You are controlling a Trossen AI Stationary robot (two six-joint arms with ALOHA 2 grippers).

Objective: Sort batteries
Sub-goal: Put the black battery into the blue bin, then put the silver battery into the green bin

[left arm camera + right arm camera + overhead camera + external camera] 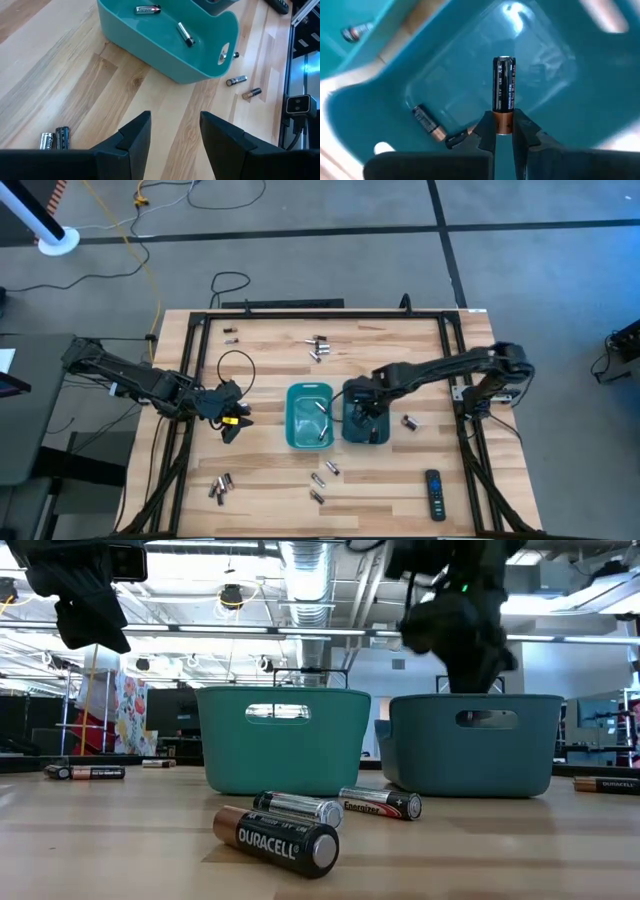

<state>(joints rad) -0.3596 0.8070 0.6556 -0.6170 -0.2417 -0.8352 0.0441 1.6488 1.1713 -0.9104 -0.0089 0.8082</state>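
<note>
Sorting partly done, judging by the layout: two silvery cells in the left teal bin (309, 417), a couple of dark copper-ended ones in the right teal bin (366, 430). Right end effector (503, 131) over that bin at frame centre, pinching a dark battery (503, 84) by its copper end; left end effector (174, 131) partly open, empty, above bare tabletop (270, 360) at centre left. Loose batteries (220, 486) left at lower left, lower centre, upper centre and upper left.

In the low view, the dark battery (277, 837) lying nearest the table's front edge reads "DURACELL" in white letters along its black body. Behind it, towards the teal bins, a silvery battery (380, 803) carries red "Energizer" lettering. The print on the battery (503, 95) seen in the right wrist view is too small to read.
</note>
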